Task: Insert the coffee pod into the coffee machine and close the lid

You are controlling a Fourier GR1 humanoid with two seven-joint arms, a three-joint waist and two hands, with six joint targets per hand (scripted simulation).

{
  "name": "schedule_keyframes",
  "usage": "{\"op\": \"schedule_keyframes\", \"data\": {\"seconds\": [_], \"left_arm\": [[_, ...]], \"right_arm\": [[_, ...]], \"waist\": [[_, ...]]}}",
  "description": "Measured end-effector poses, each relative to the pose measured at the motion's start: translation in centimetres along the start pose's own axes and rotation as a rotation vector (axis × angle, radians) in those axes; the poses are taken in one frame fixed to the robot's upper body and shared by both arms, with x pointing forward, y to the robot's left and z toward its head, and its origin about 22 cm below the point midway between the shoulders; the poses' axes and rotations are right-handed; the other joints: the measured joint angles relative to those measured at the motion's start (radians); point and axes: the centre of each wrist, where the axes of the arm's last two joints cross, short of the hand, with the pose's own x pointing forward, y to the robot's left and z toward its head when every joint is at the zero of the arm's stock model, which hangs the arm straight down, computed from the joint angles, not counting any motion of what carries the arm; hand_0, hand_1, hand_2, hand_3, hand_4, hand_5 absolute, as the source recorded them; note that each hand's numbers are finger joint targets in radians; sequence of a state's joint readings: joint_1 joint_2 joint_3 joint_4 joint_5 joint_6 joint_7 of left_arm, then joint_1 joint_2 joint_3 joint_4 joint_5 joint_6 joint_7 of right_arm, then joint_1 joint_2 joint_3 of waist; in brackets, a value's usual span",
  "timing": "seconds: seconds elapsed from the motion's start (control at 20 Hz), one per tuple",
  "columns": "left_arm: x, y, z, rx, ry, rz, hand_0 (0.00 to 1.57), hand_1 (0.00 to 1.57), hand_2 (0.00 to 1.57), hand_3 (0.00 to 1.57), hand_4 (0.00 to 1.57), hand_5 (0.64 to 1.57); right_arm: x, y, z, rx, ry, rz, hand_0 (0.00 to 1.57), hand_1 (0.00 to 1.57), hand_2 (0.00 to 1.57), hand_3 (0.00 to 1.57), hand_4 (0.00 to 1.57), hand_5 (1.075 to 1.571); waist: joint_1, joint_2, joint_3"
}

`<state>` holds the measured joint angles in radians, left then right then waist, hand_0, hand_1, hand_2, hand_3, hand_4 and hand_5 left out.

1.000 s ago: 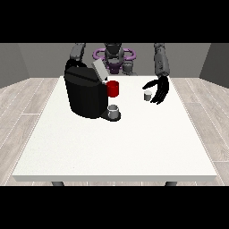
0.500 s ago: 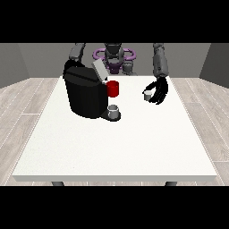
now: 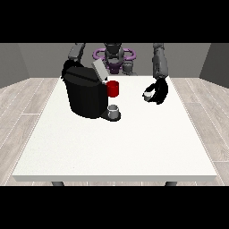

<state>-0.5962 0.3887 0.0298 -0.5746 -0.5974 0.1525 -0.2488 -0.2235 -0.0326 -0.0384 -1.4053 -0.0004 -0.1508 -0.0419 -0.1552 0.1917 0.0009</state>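
Black robot hand point(image 3: 159, 93) curls around coffee pod point(image 3: 147, 95).

black boxy coffee machine point(image 3: 85, 95) sits on the table's point(image 3: 116, 143) left half, small grey pod point(image 3: 147, 95) off to its right.

The robot point(image 3: 113, 57) has a dark grey torso ringed by purple loops at the hips, segmented grey arms point(image 3: 159, 62), and a glossy black hand point(image 3: 159, 93).

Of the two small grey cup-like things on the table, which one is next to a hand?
The small grey pod at the view's right, beside the black hand. The other grey cup stands at the coffee machine, under its red part.
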Motion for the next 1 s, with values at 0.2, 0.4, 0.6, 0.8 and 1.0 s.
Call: {"op": "schedule_keyframes", "data": {"seconds": [0.2,0.4,0.6,0.8,1.0], "left_arm": [[0.0,-0.7,0.2,-0.018,-0.036,-0.03,1.32,1.32,1.43,1.41,0.55,1.571],[1.4,0.2,-0.8,-0.041,-0.104,-0.015,1.45,1.45,1.45,1.39,0.62,1.571],[4.4,1.8,-2.3,-0.06,-0.182,-0.001,1.32,1.32,1.38,1.35,0.58,1.571],[6.4,3.5,-3.3,-0.069,-0.222,0.008,1.26,1.26,1.33,1.29,0.54,1.571],[8.4,5.2,-4.2,-0.066,-0.254,0.002,1.26,1.26,1.33,1.29,0.54,1.571]], "right_arm": [[-1.1,-0.5,0.4,-0.017,0.024,-0.009,0.0,0.0,0.0,0.0,0.43,1.571],[-1.7,-0.5,0.5,-0.024,0.042,-0.015,0.0,0.0,0.0,0.0,0.42,1.571],[-3.2,-0.5,0.9,-0.038,0.076,-0.018,0.0,0.0,0.0,0.0,0.44,1.571],[-3.4,-0.9,0.7,-0.038,0.11,-0.021,0.0,0.0,0.0,0.0,0.49,1.571],[-3.6,-0.8,0.4,-0.024,0.104,-0.017,0.0,0.0,0.0,0.0,0.51,1.571]], "waist": [[0.016,-0.021,-0.0003],[0.019,-0.037,-0.0008],[0.033,-0.068,-0.0008],[0.03,-0.092,-0.0007],[0.026,-0.092,-0.0005]]}}
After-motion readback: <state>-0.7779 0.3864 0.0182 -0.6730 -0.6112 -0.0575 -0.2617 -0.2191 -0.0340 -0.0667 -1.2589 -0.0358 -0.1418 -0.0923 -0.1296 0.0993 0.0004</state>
